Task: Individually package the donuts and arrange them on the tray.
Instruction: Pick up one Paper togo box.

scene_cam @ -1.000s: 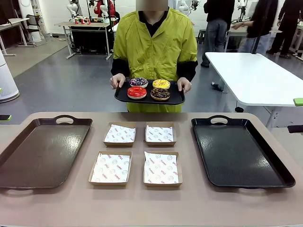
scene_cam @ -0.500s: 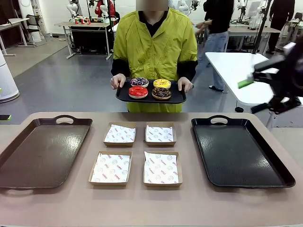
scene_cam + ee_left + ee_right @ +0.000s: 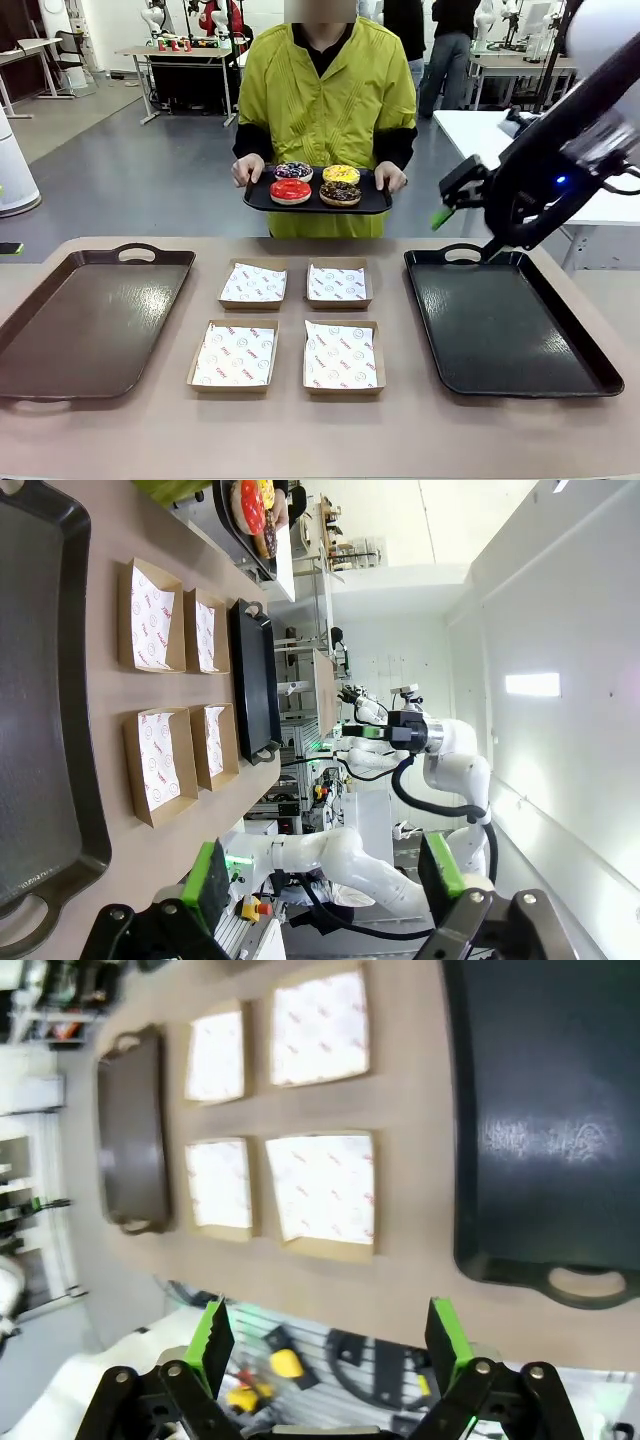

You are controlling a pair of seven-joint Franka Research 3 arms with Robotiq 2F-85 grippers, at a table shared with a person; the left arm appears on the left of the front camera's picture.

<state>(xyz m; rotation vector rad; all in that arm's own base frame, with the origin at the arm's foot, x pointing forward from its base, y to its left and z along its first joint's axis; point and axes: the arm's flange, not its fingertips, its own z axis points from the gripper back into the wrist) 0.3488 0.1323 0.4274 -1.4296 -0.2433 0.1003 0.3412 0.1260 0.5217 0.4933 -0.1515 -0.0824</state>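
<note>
Plainly delicate goods: four ring donuts, namely the red donut [image 3: 290, 190], chocolate donut [image 3: 340, 193], yellow donut [image 3: 341, 175] and purple donut [image 3: 293, 171], packed close together on a small serving tray [image 3: 372, 206]. Held up by the person's hands [image 3: 246, 172], one at each end, beyond the far edge of the surface [image 3: 400, 430] and not yet over it. Well apart from both arms.

Likely light, soft and springy, with glossy icing on top that looks sticky and easily smeared or dented. Best taken across the plain sides, low on the ring, outer edge to outer edge, with a gentle squeeze. Never pressed down on the icing. Probably wide enough to need fully spread jaws.

Waiting on the surface: four open cardboard boxes [image 3: 234, 355] with printed white liners, two rows of two, between a brown tray [image 3: 90, 320] on the robot's left and a black tray [image 3: 510, 320] on its right. Nothing in any box yet.

Right jaws: spread wide, green pads [image 3: 213, 1345] far apart in the right wrist view, nothing between them, nothing touched. Raised on the right arm [image 3: 560, 170] near the black tray's far end, looking down on boxes and tray.

Left jaws: likewise released and empty, green pads [image 3: 207, 885] well apart, looking along the surface from the brown tray's side, touching nothing.
</note>
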